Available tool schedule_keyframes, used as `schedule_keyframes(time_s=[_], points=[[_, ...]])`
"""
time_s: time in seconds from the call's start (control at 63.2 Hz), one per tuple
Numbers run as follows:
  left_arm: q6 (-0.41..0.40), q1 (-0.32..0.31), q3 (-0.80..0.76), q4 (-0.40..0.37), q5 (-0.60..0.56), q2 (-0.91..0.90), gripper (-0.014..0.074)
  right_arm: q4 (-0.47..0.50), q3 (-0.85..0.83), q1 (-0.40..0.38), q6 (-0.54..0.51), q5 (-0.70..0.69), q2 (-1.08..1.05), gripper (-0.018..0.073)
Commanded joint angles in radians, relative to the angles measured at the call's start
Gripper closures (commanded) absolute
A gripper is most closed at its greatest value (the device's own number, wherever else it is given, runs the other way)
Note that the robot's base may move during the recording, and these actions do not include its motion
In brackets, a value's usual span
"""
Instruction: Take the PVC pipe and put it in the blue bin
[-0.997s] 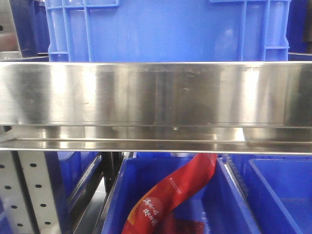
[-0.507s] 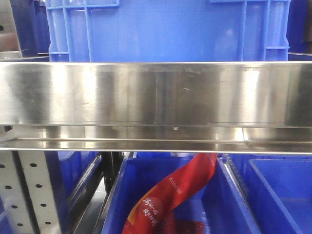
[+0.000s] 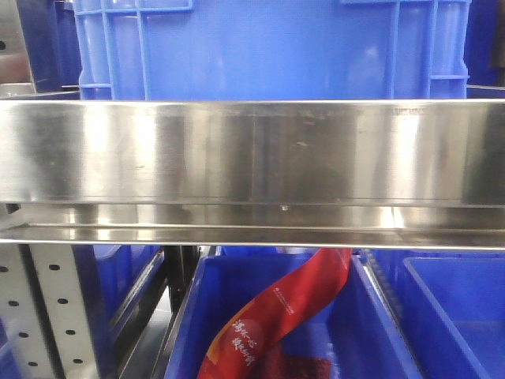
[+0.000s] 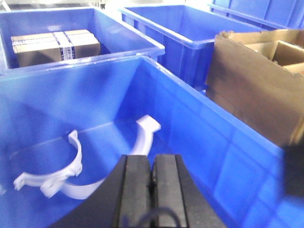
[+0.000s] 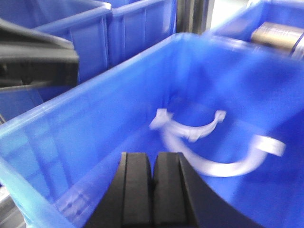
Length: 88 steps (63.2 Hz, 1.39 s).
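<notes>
Two white curved plastic PVC pipe clamps (image 4: 71,176) lay on the floor of a large blue plastic bin (image 4: 199,137), overlapping at one end; each was a half-ring strap with small flat tabs at its tips, and the longer one arched up towards the bin's far wall. The right wrist view showed the same white pieces (image 5: 209,142) in the bin (image 5: 71,137), though blurred. The left gripper (image 4: 153,190) hung just above the bin's near side with its black fingers (image 4: 137,190) pressed together and nothing between them. The right gripper (image 5: 153,190) sat over the same near side, its black fingers (image 5: 137,190) likewise closed flat against each other and holding nothing. Neither gripper touched the clamps. Behind the bin in the left wrist view stood a second blue bin holding a brown cardboard box strapped with tape (image 4: 54,45), a third blue bin (image 4: 190,33) beside it, and to the right a torn open brown cardboard carton (image 4: 256,80) standing just beside the main bin's wall. A dark blurred shape showed at the upper left of the right wrist view; it was the left gripper's black fingers. The front-facing view was mostly filled by a shiny stainless steel shelf beam (image 3: 252,150), with a blue crate (image 3: 268,47) resting above it, a perforated metal upright (image 3: 55,308) at the lower left, and below the beam another blue bin (image 3: 371,332) containing a red packet with printed characters (image 3: 276,316).
</notes>
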Motion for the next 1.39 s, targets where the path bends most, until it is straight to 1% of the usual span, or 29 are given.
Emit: schedule_keyframes(time_s=[0.0, 0.111, 0.174, 0.222, 0.269, 0.332, 0.507, 0.586, 0.728, 0.792, 0.887, 0.982, 1.061, 1.235, 1.377], points=[[-0.004, -0.006, -0.011, -0.004, 0.03, -0.042, 0.0707, -0.029, -0.006, -0.006, -0.005, -0.012, -0.057, 0.0728], [-0.002, -0.006, -0.004, -0.004, 0.078, -0.072, 0.0707, -0.031, 0.003, -0.006, -0.005, -0.013, -0.104, 0.0728], [-0.001, -0.013, 0.014, -0.004, 0.08, -0.093, 0.0707, -0.031, 0.023, -0.006, -0.005, -0.018, -0.131, 0.0728], [-0.001, -0.019, 0.051, -0.004, 0.055, -0.119, 0.0707, -0.031, 0.059, -0.006, -0.005, -0.043, -0.157, 0.0728], [-0.001, -0.021, 0.093, -0.004, 0.012, -0.144, 0.0707, -0.031, 0.112, -0.006, -0.005, -0.085, -0.184, 0.0728], [-0.001, -0.021, 0.172, -0.004, -0.06, -0.188, 0.0707, -0.033, 0.201, -0.006, -0.005, -0.176, -0.232, 0.0728], [-0.001, -0.021, 0.44, -0.004, -0.269, -0.334, 0.0707, -0.038, 0.46, -0.006, -0.005, -0.427, -0.389, 0.0728], [-0.001, -0.019, 0.569, -0.004, -0.363, -0.403, 0.0707, -0.038, 0.547, -0.006, -0.005, -0.491, -0.455, 0.0728], [-0.001, -0.001, 0.747, -0.004, -0.529, -0.523, 0.0707, -0.038, 0.66, -0.008, -0.005, -0.582, -0.549, 0.0728], [-0.001, 0.017, 0.814, -0.004, -0.549, -0.566, 0.0707, -0.038, 0.689, -0.011, -0.005, -0.581, -0.575, 0.0728], [-0.001, 0.048, 0.88, -0.004, -0.547, -0.63, 0.0707, -0.038, 0.71, -0.037, -0.005, -0.549, -0.595, 0.0728], [-0.001, 0.077, 0.932, -0.004, -0.545, -0.684, 0.0707, -0.038, 0.716, -0.067, -0.005, -0.52, -0.603, 0.0728], [-0.001, 0.099, 0.956, -0.004, -0.542, -0.731, 0.0707, -0.038, 0.716, -0.072, -0.005, -0.517, -0.603, 0.0728], [-0.001, 0.105, 0.962, -0.004, -0.542, -0.779, 0.0707, -0.038, 0.716, -0.072, -0.005, -0.517, -0.603, 0.0728], [-0.001, 0.105, 0.962, -0.004, -0.556, -0.779, 0.0707, -0.038, 0.716, -0.072, -0.005, -0.517, -0.603, 0.0728]])
